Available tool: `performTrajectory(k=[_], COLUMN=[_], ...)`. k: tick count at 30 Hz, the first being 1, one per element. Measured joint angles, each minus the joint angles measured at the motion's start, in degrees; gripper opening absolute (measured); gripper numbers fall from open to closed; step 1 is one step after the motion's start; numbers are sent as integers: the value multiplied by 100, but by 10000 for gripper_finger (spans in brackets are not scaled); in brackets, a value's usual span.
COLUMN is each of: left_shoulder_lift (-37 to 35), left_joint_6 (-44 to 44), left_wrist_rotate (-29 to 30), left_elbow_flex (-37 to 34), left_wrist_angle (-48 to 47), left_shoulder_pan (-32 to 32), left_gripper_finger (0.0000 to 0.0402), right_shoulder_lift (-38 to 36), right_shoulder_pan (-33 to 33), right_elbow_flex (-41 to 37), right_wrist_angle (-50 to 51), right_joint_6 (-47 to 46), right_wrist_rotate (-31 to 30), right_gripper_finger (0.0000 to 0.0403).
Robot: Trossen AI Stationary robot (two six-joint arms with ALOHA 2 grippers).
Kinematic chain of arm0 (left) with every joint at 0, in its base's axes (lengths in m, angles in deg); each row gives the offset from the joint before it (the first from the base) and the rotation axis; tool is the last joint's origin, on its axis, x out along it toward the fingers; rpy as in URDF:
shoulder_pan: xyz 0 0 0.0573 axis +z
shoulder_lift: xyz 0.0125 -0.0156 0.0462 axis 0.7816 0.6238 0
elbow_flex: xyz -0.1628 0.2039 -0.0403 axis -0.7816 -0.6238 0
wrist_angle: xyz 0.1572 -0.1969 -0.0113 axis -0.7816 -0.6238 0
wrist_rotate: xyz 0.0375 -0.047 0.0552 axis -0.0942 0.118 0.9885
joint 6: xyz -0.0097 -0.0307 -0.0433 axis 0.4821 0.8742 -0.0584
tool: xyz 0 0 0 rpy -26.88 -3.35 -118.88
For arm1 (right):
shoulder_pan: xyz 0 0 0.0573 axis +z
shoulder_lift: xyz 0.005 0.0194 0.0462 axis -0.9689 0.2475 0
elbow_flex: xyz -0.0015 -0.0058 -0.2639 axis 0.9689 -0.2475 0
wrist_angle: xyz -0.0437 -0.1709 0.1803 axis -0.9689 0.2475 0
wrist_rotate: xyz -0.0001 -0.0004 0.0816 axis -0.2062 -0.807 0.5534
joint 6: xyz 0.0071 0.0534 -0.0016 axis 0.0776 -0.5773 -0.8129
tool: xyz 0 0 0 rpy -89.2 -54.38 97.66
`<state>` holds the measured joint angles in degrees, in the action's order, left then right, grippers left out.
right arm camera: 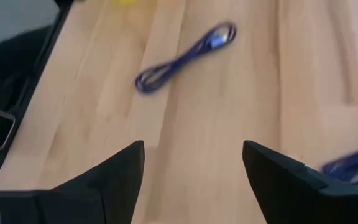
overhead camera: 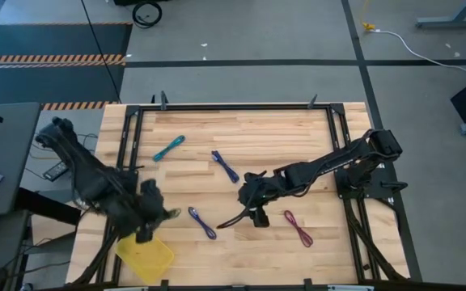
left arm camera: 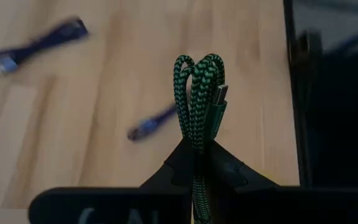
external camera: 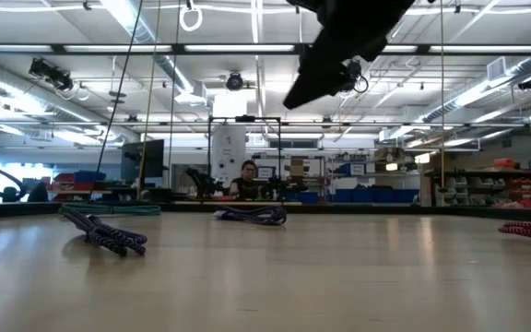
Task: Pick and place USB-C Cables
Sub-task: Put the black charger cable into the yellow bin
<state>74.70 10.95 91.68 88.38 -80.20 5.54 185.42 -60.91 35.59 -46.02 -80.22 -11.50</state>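
Note:
In the high view my left gripper (overhead camera: pixel 162 215) is over the table's near left part, beside the yellow tray (overhead camera: pixel 144 255), and is shut on the green cable (overhead camera: pixel 172 213). My right gripper (overhead camera: pixel 247 212) hangs open above the table's middle, touching nothing. The teal cable (overhead camera: pixel 168 148), two blue-purple cables (overhead camera: pixel 225 166) (overhead camera: pixel 201 222) and the maroon cable (overhead camera: pixel 298 228) lie flat on the wood. The right wrist view shows the open right gripper (right arm camera: pixel 194 180) above bare wood, with one blue-purple cable (right arm camera: pixel 185 59) beyond it. My left gripper (left arm camera: pixel 197 149) pinches the folded green cable bundle between its two fingers, across several strands at mid length (left arm camera: pixel 197 140). The looped end (left arm camera: pixel 197 68) and a connector (left arm camera: pixel 219 93) stick out past the fingertips. The bundle is lifted clear of the table.
A black metal frame (overhead camera: pixel 128 145) runs around the table's edges. The yellow tray sits at the near left corner. In the low view the right arm (external camera: pixel 339 46) hangs well above the tabletop, and a person (external camera: pixel 247 180) sits far behind the table.

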Motion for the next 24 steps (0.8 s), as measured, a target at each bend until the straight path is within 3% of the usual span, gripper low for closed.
performTrajectory(k=[7, 16, 24], left_shoulder_lift=[1252, 2252, 2596], left_joint_6=[126, 89, -134], left_wrist_rotate=[-1144, -1163, -1484], left_elbow_flex=[42, 1044, 956], left_wrist_angle=[86, -361, -957], left_shoulder_pan=[-272, -801, -1327], left_gripper_finger=[21, 21, 23], right_shoulder_lift=[0, -4, -4], right_shoulder_pan=[149, 165, 174], right_elbow_flex=[0, 0, 0], right_wrist_angle=[273, 275, 419], right_joint_6=[-32, -177, -181], right_wrist_rotate=[0, -20, -20], right_gripper_finger=[266, 265, 262])
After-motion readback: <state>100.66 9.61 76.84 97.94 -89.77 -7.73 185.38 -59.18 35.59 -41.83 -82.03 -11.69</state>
